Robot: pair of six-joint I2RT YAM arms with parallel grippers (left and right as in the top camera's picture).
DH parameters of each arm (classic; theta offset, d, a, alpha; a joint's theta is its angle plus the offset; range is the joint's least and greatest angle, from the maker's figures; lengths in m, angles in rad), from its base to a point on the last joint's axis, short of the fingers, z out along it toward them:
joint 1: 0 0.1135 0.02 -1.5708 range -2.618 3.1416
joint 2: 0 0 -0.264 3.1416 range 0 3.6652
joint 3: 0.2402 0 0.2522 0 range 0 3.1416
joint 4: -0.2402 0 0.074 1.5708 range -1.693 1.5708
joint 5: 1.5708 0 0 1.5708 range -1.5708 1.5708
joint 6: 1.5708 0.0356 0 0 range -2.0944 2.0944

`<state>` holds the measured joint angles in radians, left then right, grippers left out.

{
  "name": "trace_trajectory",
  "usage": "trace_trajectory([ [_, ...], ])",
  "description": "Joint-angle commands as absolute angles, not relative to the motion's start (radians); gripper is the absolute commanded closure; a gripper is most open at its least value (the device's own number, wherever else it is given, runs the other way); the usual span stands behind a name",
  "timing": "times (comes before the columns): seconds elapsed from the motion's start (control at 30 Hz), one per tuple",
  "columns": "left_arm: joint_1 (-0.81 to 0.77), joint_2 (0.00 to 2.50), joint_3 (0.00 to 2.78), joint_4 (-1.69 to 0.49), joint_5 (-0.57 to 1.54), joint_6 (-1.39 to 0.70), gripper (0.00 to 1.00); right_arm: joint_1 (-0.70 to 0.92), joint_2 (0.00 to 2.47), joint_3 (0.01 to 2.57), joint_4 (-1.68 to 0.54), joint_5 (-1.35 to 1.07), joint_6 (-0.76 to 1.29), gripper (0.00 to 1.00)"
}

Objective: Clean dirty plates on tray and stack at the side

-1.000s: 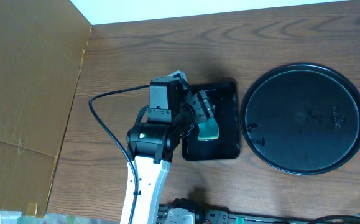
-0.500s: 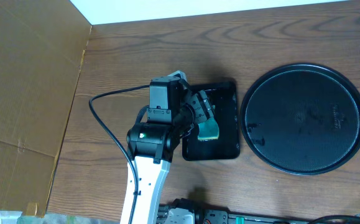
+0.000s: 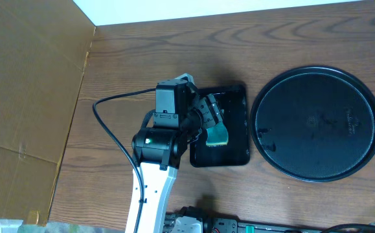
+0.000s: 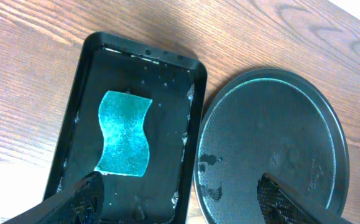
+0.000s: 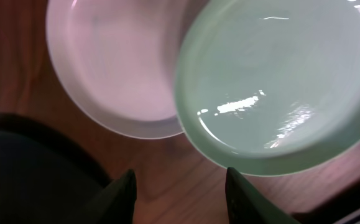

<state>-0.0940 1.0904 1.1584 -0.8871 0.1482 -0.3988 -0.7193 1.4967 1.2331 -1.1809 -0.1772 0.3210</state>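
Observation:
The round black tray [image 3: 316,124] lies bare at the right, with wet spots on it; it also shows in the left wrist view [image 4: 273,143]. No plate shows in the overhead view. In the right wrist view a white plate [image 5: 114,62] and a pale mint plate [image 5: 279,81] lie on the wood, the mint one overlapping the white one's right edge. A third plate is not visible. My right gripper [image 5: 181,177] is open and empty just in front of both plates. My left gripper [image 3: 208,120] [image 4: 180,186] is open and empty above the small tray's near end.
A small black rectangular tray [image 3: 223,126] holds a green sponge [image 4: 125,134] and stands left of the round tray. A cardboard wall [image 3: 25,97] runs along the left side. A black cable [image 3: 106,123] loops beside the left arm.

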Motion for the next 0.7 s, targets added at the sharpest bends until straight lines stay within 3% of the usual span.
trace_trajectory([
  [0.0, -0.09, 1.092, 1.18, -0.889, 0.146, -0.397, 0.21, -0.712, 1.484, 1.23, -1.186, -0.051, 0.364, 0.54],
  [0.17, -0.09, 1.092, 1.18, -0.889, 0.146, -0.397, 0.21, -0.716, 1.486, 1.214, -1.166, 0.035, 0.436, 0.53],
  [0.27, -0.09, 1.092, 1.18, -0.889, 0.146, -0.397, 0.21, -0.713, 1.489, 1.164, -1.115, 0.001, 0.448, 0.58],
  [0.43, -0.09, 1.092, 1.18, -0.889, 0.146, -0.397, 0.21, -0.683, 1.491, 1.02, -0.912, -0.15, 0.32, 0.57],
  [0.67, -0.09, 1.092, 1.18, -0.889, 0.146, -0.397, 0.2, -0.676, 1.491, 0.899, -0.702, -0.193, 0.317, 0.56],
])
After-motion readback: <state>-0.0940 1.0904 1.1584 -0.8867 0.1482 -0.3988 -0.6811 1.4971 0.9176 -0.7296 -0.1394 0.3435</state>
